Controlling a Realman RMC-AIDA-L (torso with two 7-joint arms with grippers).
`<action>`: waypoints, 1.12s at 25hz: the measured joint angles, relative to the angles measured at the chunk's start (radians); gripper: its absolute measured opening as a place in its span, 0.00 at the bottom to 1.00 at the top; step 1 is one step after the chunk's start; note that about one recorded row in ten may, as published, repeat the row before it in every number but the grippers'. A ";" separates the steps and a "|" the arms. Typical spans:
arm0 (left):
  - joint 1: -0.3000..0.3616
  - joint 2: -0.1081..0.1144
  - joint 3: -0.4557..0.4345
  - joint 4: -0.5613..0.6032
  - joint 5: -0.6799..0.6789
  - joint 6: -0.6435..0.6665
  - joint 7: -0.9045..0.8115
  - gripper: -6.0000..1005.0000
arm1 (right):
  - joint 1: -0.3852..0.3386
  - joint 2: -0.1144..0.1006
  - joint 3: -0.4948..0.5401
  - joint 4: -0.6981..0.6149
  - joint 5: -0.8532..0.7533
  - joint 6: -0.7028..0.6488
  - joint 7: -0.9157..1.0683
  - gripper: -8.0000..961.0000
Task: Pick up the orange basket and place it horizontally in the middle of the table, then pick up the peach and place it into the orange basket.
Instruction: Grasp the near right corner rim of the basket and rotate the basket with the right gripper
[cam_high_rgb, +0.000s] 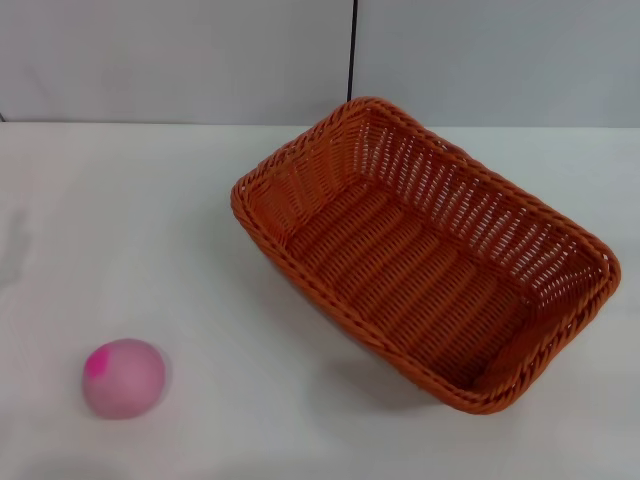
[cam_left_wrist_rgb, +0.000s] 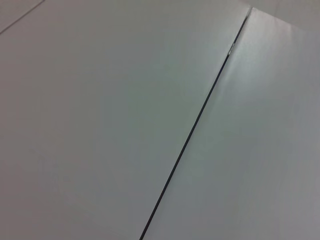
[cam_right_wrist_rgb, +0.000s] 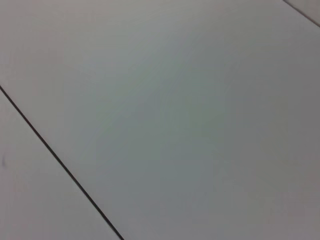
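The orange basket (cam_high_rgb: 425, 250) lies on the white table (cam_high_rgb: 150, 230), right of centre in the head view, turned diagonally with one corner toward the back wall and its inside empty. The peach (cam_high_rgb: 123, 377), pale pink with a magenta spot, rests on the table near the front left, well apart from the basket. Neither gripper shows in any view. Both wrist views show only plain pale panels crossed by a thin dark seam.
A pale wall with a dark vertical seam (cam_high_rgb: 352, 50) stands behind the table's far edge. White tabletop stretches between the peach and the basket.
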 joint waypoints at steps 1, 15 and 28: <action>0.000 0.000 0.001 0.000 0.000 0.000 0.000 0.84 | 0.000 0.000 -0.001 0.000 -0.001 -0.001 0.000 0.48; -0.002 0.000 0.002 0.000 0.001 -0.001 0.000 0.84 | 0.003 -0.013 -0.147 -0.216 -0.106 -0.091 0.131 0.53; 0.000 -0.001 0.009 0.000 0.009 0.002 0.000 0.84 | 0.147 -0.117 -0.222 -0.865 -0.678 -0.267 0.748 0.57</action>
